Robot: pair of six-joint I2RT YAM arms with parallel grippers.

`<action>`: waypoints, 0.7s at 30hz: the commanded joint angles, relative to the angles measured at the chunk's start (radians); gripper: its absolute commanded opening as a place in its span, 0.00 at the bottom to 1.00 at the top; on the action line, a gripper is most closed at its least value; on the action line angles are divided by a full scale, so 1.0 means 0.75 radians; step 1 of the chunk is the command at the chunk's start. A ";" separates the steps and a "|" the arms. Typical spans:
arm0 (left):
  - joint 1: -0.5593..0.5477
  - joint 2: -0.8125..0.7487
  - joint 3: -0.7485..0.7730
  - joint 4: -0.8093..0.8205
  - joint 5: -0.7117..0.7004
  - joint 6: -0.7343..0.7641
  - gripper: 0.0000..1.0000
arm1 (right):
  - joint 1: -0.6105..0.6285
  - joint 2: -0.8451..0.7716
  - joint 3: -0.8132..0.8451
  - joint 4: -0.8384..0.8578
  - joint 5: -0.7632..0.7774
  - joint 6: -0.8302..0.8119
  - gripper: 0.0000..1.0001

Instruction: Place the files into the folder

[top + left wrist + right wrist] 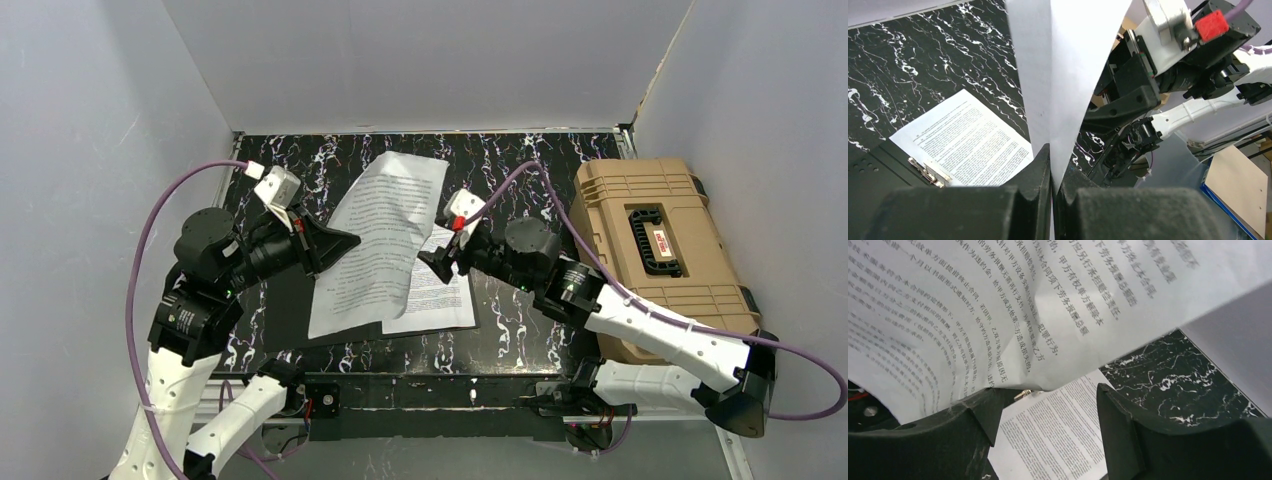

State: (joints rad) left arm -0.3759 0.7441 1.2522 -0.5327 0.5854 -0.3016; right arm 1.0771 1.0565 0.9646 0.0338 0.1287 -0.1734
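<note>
My left gripper (335, 243) is shut on the left edge of one white printed sheet (378, 235) and holds it raised and curved above the table. In the left wrist view the jaws (1053, 156) pinch this sheet (1063, 65). A second sheet (437, 292) lies flat on the open folder, whose black inside (870, 172) and metal clip (928, 170) show in the left wrist view. My right gripper (440, 262) is open and empty at the raised sheet's right edge. In the right wrist view the raised sheet (1013, 305) hangs over the open fingers (975, 415), with the flat sheet (1053, 435) below.
A bulky tan plastic case (650, 240) with a black handle stands at the right side of the black marbled table (520, 330). Grey walls close in the left, back and right. Purple cables loop from both wrists.
</note>
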 commanded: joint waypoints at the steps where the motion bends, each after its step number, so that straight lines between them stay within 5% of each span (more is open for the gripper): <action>1: -0.002 -0.036 -0.025 0.080 0.019 0.001 0.00 | -0.095 -0.057 0.008 0.171 -0.335 0.159 0.76; 21: -0.002 -0.128 -0.044 0.322 0.250 -0.102 0.00 | -0.289 -0.165 -0.043 0.365 -1.263 0.298 0.82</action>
State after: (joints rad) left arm -0.3759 0.6529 1.2312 -0.3611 0.7090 -0.3431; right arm 0.8639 0.9638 0.9344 0.1947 -0.6529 0.0063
